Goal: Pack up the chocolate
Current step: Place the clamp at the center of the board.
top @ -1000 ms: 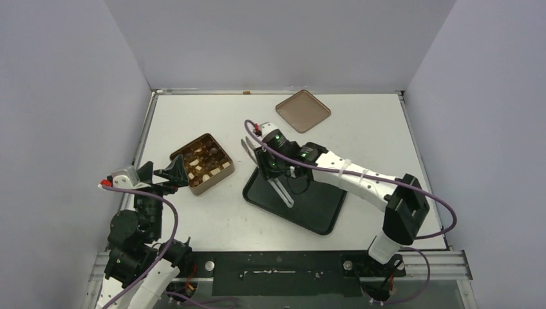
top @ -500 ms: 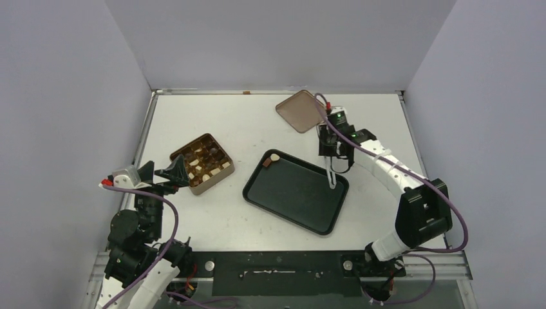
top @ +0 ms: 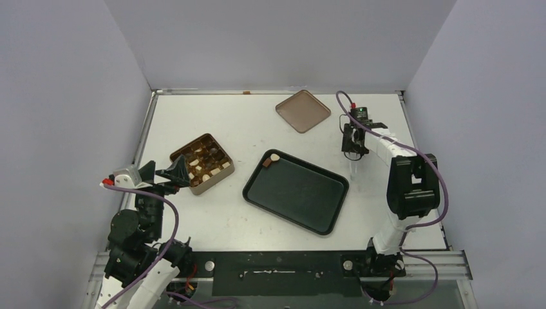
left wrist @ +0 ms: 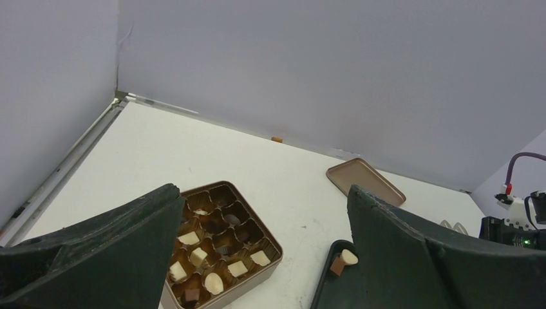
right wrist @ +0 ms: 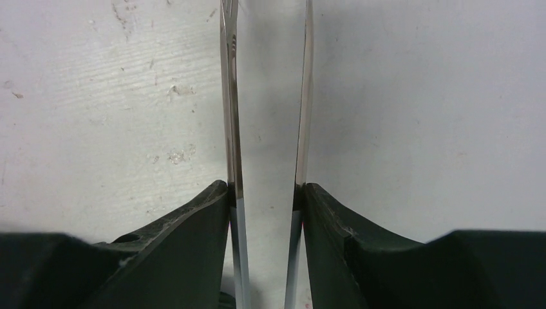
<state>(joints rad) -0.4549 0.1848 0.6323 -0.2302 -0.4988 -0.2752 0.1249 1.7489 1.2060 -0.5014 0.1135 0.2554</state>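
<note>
The chocolate shows as several dark and cream pieces (top: pixel 205 165) in the cups of the square gold-brown tin (top: pixel 219 177), seen also as pieces (left wrist: pixel 212 270) in the tin (left wrist: pixel 273 248). Two more pieces, one cream (top: pixel 275 156) and one brown (top: pixel 266 164), lie in the black tray's far left corner (left wrist: pixel 341 261). My right gripper (top: pixel 351 149) is shut on metal tongs (right wrist: pixel 230 96), which point down at the bare table right of the tray with nothing between their tips. My left gripper (top: pixel 164 174) stands open beside the tin's near left corner.
The black tray (top: pixel 254 196) lies mid-table. The flat brown lid (top: pixel 302 111) rests upside down near the back wall, left of my right gripper. Grey walls close the table on three sides.
My right arm has swung with the tongs from over the tray's far left corner to the table right of the tray, uncovering two pieces there. The left arm has not moved.
</note>
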